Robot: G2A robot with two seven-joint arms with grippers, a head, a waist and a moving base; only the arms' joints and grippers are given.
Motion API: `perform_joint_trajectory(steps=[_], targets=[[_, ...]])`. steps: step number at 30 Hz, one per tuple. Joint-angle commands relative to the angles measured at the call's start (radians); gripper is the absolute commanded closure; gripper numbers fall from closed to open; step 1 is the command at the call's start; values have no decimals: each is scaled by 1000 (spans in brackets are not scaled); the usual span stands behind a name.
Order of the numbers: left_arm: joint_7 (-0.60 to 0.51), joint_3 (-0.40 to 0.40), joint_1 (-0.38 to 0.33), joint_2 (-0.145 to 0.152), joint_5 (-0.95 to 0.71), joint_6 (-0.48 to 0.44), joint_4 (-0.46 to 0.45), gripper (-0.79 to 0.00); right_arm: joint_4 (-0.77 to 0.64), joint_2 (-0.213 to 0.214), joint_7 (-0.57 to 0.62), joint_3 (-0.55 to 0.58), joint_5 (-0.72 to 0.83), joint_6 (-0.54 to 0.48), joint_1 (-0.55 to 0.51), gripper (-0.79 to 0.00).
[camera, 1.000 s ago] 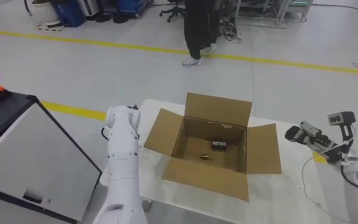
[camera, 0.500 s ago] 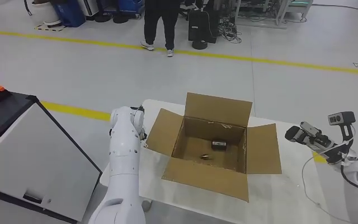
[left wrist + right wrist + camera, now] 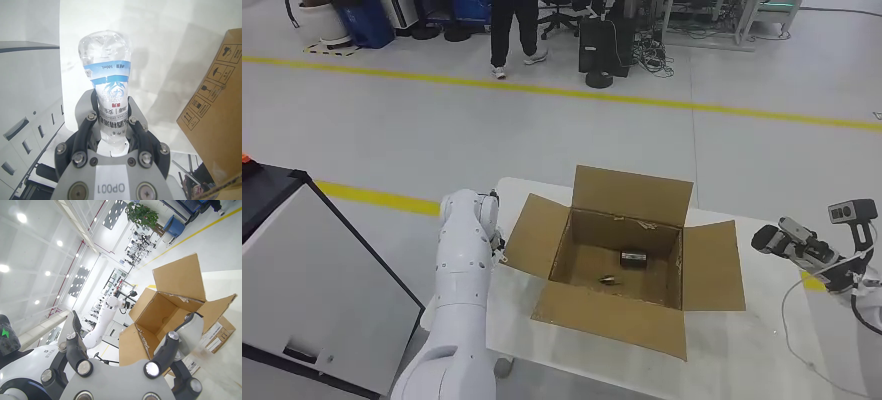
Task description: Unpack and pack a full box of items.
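pinching a clear bottle [image 3: 106,75] with a blue and white label, the left gripper [image 3: 111,102] has its two fingers pressed against the bottle's narrow end, with the wide base pointing away from the wrist toward the white table [image 3: 742,360]. whether the base touches the tabletop cannot be told. the bottle sits over the narrow strip of table between the table's left edge and the outward-splayed left flap of the cardboard box [image 3: 607,318]. in the left wrist view the table edge runs close along one side of the bottle, with a grey cabinet [image 3: 28,94] just beyond it, and the box's printed outer face rises on the other side, apart from the bottle.

the box stands upright near the middle of the table with all four flaps folded out. inside, on its floor, lie a small dark item [image 3: 633,259] and a smaller item [image 3: 608,279] beside it; most of the floor around them is bare.

the right gripper [image 3: 135,321] is spread wide with nothing between its fingers. it hangs past the box's right flap, near the table's right edge and well apart from the box. bare tabletop lies in front of the box and to its right.
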Motion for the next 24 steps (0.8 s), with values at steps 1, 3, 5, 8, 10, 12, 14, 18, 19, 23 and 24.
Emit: perform_joint_trajectory(steps=[1, 3, 5, 8, 10, 12, 14, 18, 19, 23, 24], targets=[[-6, 6, -3, 2, -4, 9, 14, -68, 0, 0, 0, 0, 0, 0, 0, -785], [-14, 12, -11, 3, -17, 15, 30, 0, 0, 0, 0, 0, 0, 0, 0, -785], [-10, 24, -15, 4, -18, 21, 42, 0, 0, 0, 0, 0, 0, 0, 0, -785], [0, 30, -17, 8, -27, 37, 59, -179, 0, 0, 0, 0, 0, 0, 0, -785], [4, 34, -19, 12, -21, 46, 71, -545, 0, 0, 0, 0, 0, 0, 0, -785], [4, 39, -22, 16, -15, 50, 83, -650, 0, 0, 0, 0, 0, 0, 0, -785], [6, 43, -25, 19, -11, 56, 93, -760, 0, 0, 0, 0, 0, 0, 0, -785], [10, 44, -27, 27, -15, 67, 98, -785, 0, 0, 0, 0, 0, 0, 0, -785], [12, 46, -27, 29, -16, 69, 99, -785, 0, 0, 0, 0, 0, 0, 0, -785], [14, 53, -30, 34, -24, 74, 102, -785, 0, 0, 0, 0, 0, 0, 0, -785], [14, 55, -31, 36, -24, 76, 98, -785, 0, 0, 0, 0, 0, 0, 0, -785]])
